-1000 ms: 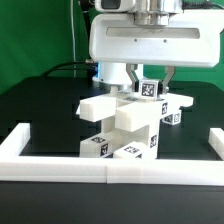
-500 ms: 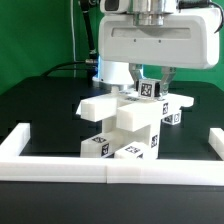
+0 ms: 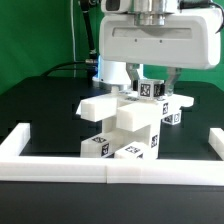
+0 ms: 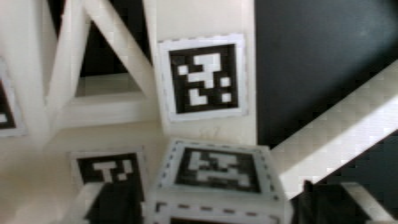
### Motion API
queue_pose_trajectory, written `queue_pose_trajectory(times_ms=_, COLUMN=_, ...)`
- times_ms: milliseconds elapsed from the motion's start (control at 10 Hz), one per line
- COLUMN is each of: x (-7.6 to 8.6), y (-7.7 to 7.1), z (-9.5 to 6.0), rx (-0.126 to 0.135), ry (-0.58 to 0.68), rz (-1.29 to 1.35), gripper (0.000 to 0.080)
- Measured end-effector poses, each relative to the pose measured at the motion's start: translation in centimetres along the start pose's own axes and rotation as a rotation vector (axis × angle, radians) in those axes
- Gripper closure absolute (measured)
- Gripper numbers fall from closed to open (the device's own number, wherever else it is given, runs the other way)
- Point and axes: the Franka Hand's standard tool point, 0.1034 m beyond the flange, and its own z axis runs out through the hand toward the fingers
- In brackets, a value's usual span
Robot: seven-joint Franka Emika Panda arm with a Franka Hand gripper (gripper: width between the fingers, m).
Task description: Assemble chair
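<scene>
The chair (image 3: 128, 122) stands as a stack of white tagged blocks in the middle of the black table. A flat slab (image 3: 101, 106) juts out toward the exterior view's left. On top sits a small tagged cube (image 3: 150, 90). My gripper (image 3: 151, 84) hangs straight over it, one finger on each side, and the jaws stand open with a narrow gap to the cube. In the wrist view the same cube (image 4: 215, 168) lies between the dark fingers (image 4: 338, 200), with the gripper (image 4: 222, 206) around it. Beyond it runs a long white bar with a tag (image 4: 205, 76).
A low white border wall (image 3: 60, 166) runs along the table's front and up both sides. A green backdrop (image 3: 40, 30) stands behind. Thin white slanted bars (image 4: 107, 50) of the chair cross the wrist view beside the tagged bar.
The fingers have spread apart and let go of the small tagged cube. The cube stays where it was on top of the chair. The arm has barely moved.
</scene>
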Motion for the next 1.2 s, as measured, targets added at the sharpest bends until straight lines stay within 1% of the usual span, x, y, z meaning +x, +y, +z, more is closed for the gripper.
queue_pose_trajectory(times_ms=100, x=0.14, y=0.11, z=-0.11, rx=0.001, ry=0.001, rz=-0.097, gripper=0.0196)
queue_pose_trajectory(times_ms=200, x=0.14, y=0.11, z=-0.11, rx=0.001, ry=0.001, rz=-0.167, gripper=0.016)
queue_pose_trajectory(times_ms=500, x=0.28, y=0.28, z=-0.13, rx=0.001, ry=0.003, rz=-0.382, gripper=0.015)
queue_pose_trajectory(times_ms=600, x=0.33, y=0.29, z=-0.15, rx=-0.001, ry=0.005, rz=-0.531, gripper=0.015)
queue_pose_trajectory(times_ms=900, x=0.34, y=0.32, z=-0.14, rx=-0.003, ry=0.005, rz=-0.745, gripper=0.015)
queue_pose_trajectory(times_ms=1000, x=0.35, y=0.35, z=-0.13, rx=-0.003, ry=0.005, rz=-0.778, gripper=0.015)
queue_pose_trajectory(times_ms=1200, x=0.49, y=0.59, z=-0.11, rx=-0.011, ry=0.004, rz=-0.939, gripper=0.015)
